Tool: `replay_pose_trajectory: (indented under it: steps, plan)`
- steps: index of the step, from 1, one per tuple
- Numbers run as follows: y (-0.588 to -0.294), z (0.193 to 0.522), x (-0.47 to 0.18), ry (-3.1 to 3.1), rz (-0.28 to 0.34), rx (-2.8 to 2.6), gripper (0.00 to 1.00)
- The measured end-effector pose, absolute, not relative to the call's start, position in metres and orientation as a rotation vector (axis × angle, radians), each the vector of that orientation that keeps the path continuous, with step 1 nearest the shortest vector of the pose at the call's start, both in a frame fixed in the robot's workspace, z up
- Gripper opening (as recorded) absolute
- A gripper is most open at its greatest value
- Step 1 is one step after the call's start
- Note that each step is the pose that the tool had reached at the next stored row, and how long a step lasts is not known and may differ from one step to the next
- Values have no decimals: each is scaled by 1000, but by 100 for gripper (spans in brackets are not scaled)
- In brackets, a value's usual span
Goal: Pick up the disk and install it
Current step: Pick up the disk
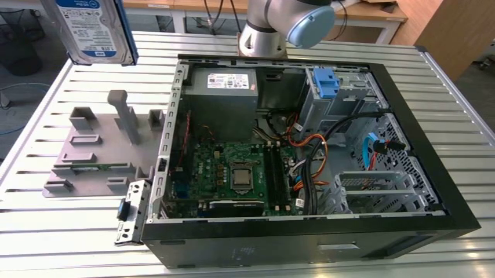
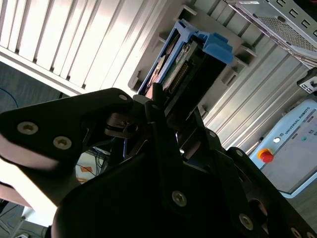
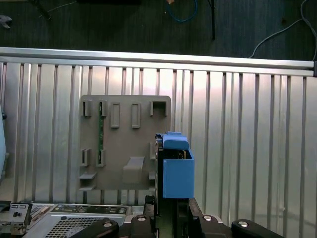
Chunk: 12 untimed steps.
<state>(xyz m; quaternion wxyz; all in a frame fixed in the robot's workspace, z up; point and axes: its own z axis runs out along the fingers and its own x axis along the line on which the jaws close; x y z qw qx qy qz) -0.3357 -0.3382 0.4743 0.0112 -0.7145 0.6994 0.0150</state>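
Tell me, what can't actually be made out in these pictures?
- Exterior view: the disk is cut off at its upper end by the picture's top edge.
- Second wrist view: the hand is shut on the disk, and its black body hides much of it.
- First wrist view: the disk is edge-on, so its label is hidden behind the blue bracket.
- Exterior view: cables cover part of the computer case floor.

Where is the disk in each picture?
Exterior view: the disk is held high at the exterior view's upper left.
First wrist view: the disk stands up from the gripper, in front of the grey tray.
Second wrist view: the disk is edge-on, just past the gripper.
Shared landmark: the slatted metal table, in all three.
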Motion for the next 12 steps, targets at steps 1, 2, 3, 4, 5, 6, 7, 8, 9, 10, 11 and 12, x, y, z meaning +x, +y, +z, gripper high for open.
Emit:
replay_pose_trajectory:
  steps: [1, 2, 3, 4, 5, 6, 7, 8, 9, 10, 11, 12]
  plan:
    - [-338, 474, -335, 2182, 47, -2229, 35]
    - [-338, 474, -334, 2182, 47, -2229, 35]
    - [-338, 474, -333, 2182, 47, -2229, 35]
    - [-338, 474, -333, 2182, 47, -2229, 35]
    - [-338, 474, -332, 2182, 47, -2229, 35]
    - [-338, 474, -331, 2182, 47, -2229, 35]
    - [-338, 474, -330, 2182, 47, -2229, 35]
    - [-338, 474, -329, 2182, 47, -2229, 35]
    - [-338, 474, -328, 2182, 47, -2229, 35]
    - [-338, 474, -327, 2182, 47, -2229, 35]
    - [-338, 474, -326, 2182, 47, -2229, 35]
    - [-338, 474, -325, 2182, 47, -2229, 35]
